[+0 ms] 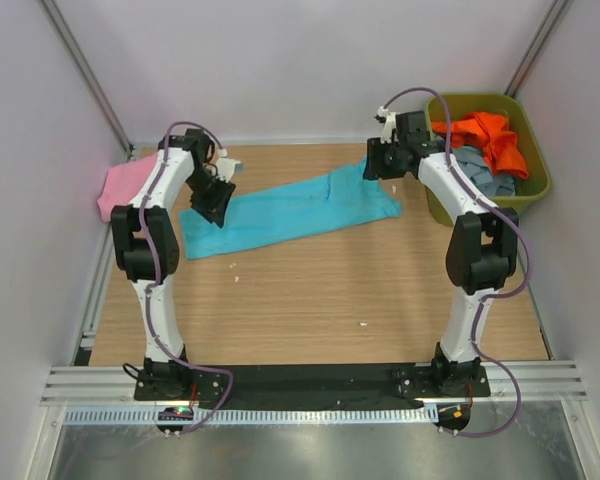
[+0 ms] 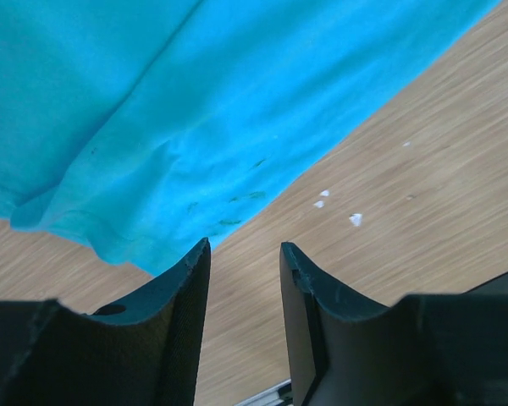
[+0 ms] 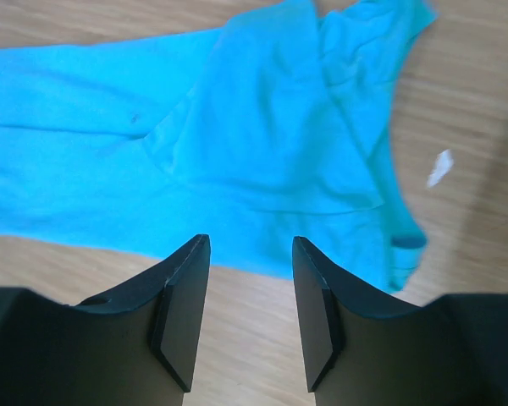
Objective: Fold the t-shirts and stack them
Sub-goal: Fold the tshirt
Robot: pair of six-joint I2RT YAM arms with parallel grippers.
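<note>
Turquoise t-shirt [image 1: 290, 212] spread on the worktop [image 1: 310, 300], both claws open and empty.
Left claw [image 2: 244, 249] gapes at its 9 o'clock end, right claw [image 3: 250, 245] at its 3 o'clock end; pink t-shirt [image 1: 125, 185] at 10 o'clock, orange t-shirt [image 1: 490, 135] in the bin [image 1: 536, 180] at 2 o'clock.

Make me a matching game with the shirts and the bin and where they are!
Things:
1. turquoise t-shirt
2. pink t-shirt
3. orange t-shirt
4. olive-green bin

Places:
A. far right corner
B. heaped on top inside the bin
C. far left edge of the table
D. spread across the middle of the table

Pairs: 1-D, 2-C, 3-B, 4-A
</note>
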